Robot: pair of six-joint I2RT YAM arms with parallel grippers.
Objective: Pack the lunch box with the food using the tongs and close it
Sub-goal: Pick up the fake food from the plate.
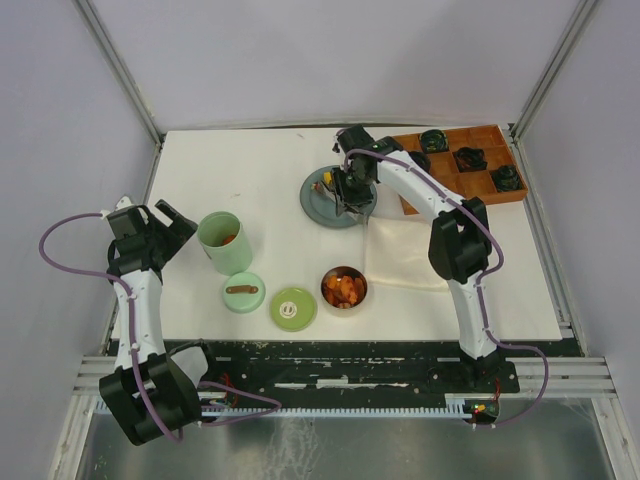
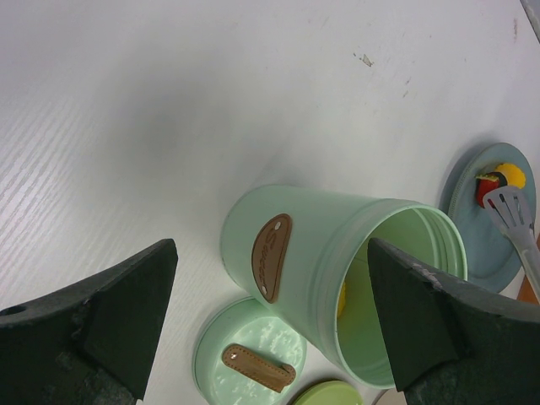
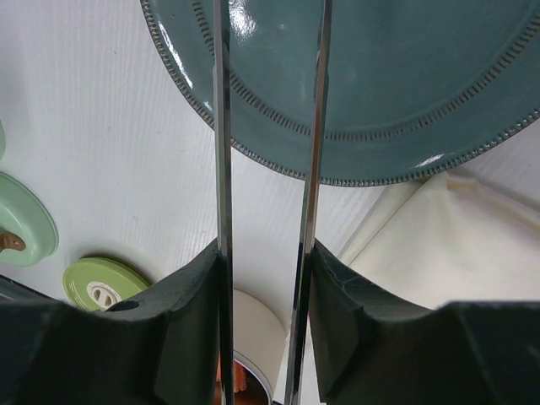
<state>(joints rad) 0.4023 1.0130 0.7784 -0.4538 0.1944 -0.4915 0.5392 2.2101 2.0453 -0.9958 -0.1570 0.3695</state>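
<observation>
The mint-green canister (image 1: 224,240) (image 2: 337,270) of the lunch box stands open with a yellow piece (image 2: 342,299) inside. Its flat lid (image 1: 242,291) (image 2: 249,359) and the lime-green lid (image 1: 293,308) (image 3: 99,283) lie in front of it. The steel bowl (image 1: 344,288) holds orange food. My left gripper (image 1: 160,225) (image 2: 270,253) is open to the left of the canister, not touching it. My right gripper (image 1: 352,190) (image 3: 264,249) is shut on the tongs (image 3: 221,126), whose tips (image 2: 510,207) hang over the grey-blue plate (image 1: 318,205) (image 3: 380,84), next to red and yellow food (image 2: 498,181).
A compartmented wooden tray (image 1: 448,160) with dark objects sits at the back right. A folded cream cloth (image 1: 410,255) (image 3: 447,245) lies under the right arm, to the right of the plate and the steel bowl. The white tabletop ends at a dark rail near the arm bases.
</observation>
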